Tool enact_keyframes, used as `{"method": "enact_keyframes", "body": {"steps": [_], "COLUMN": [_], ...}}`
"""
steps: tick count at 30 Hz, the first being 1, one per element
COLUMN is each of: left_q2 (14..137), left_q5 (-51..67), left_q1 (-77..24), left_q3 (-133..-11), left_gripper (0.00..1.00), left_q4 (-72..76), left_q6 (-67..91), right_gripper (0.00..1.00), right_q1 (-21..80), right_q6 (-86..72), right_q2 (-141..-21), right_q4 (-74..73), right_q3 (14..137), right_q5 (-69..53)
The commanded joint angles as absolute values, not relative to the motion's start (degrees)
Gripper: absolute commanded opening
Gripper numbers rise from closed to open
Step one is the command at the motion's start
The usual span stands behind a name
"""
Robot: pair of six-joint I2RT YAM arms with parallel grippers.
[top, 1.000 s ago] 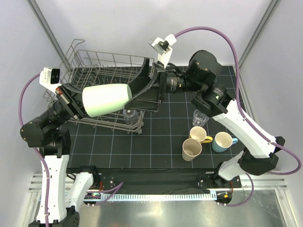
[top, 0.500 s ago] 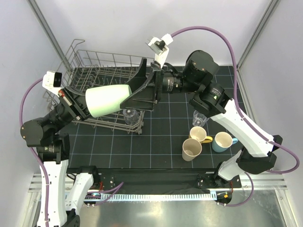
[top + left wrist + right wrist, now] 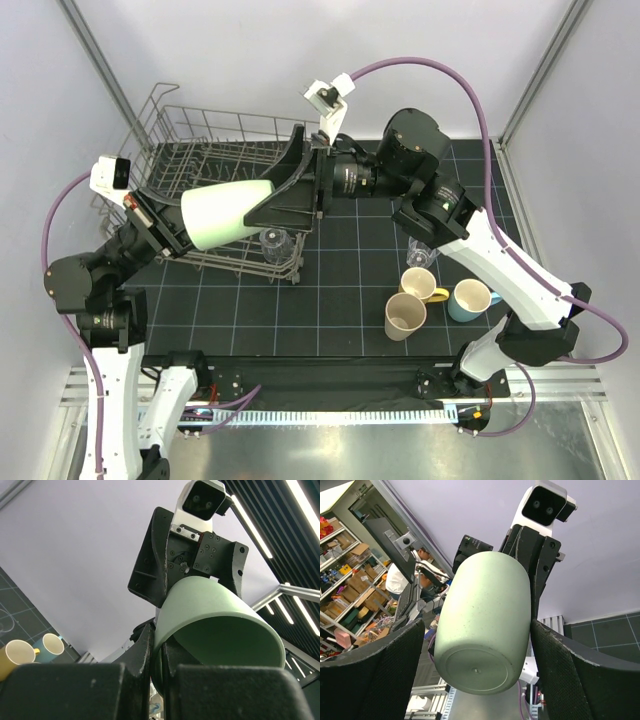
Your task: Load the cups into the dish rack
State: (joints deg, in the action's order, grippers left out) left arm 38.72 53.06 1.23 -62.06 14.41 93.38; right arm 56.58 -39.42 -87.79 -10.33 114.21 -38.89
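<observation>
While the left gripper [image 3: 159, 652] is pinching the rim wall of the mint-green cup [image 3: 228, 213], the cup is lying sideways in the air above the near edge of the dish rack [image 3: 200, 128]. The right gripper [image 3: 477, 630] is holding its fingers spread wide on either side of the cup's base. A tan cup [image 3: 405, 316] and a light-blue mug [image 3: 470, 299] are standing right of the rack.
</observation>
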Motion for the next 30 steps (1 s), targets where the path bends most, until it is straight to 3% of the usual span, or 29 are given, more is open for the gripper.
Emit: {"method": "enact_keyframes", "body": {"steps": [1, 5, 11, 14, 15, 18, 27, 30], "left_q2": [38.2, 38.2, 38.2, 38.4, 38.4, 38.5, 38.8, 38.8], "left_q5": [52.5, 52.6, 52.5, 52.2, 52.1, 51.6, 51.5, 51.6], "left_q1": [1.1, 1.1, 1.1, 1.1, 1.1, 1.1, 1.1, 1.1], "left_q3": [-62.1, -62.3, -62.1, -62.4, -62.3, -62.2, -61.7, -61.8], "left_gripper": [0.0, 0.0, 0.0, 0.0, 0.01, 0.0, 0.01, 0.0], "left_q4": [14.1, 13.9, 13.5, 13.3, 13.3, 12.9, 12.5, 12.4], "left_q6": [92.0, 91.9, 91.8, 91.7, 91.7, 91.4, 91.1, 91.0], "right_gripper": [0.84, 0.78, 0.56, 0.59, 0.69, 0.79, 0.82, 0.75], "right_q1": [57.0, 57.0, 57.1, 57.2, 57.1, 57.2, 57.4, 57.4], "right_q6": [-40.4, -41.0, -41.6, -41.6, -41.6, -41.2, -41.7, -41.8], "right_q2": [-87.9, -88.0, -88.7, -88.9, -88.9, -88.7, -89.3, -89.5], "right_q4": [-6.6, -5.9, -5.6, -4.7, -4.6, -4.8, -3.9, -3.8], "right_q3": [115.0, 114.7, 114.7, 114.6, 114.5, 114.1, 113.0, 113.3], "right_q5": [-37.8, -36.8, -37.1, -38.4, -38.5, -38.7, -39.6, -39.5]}}
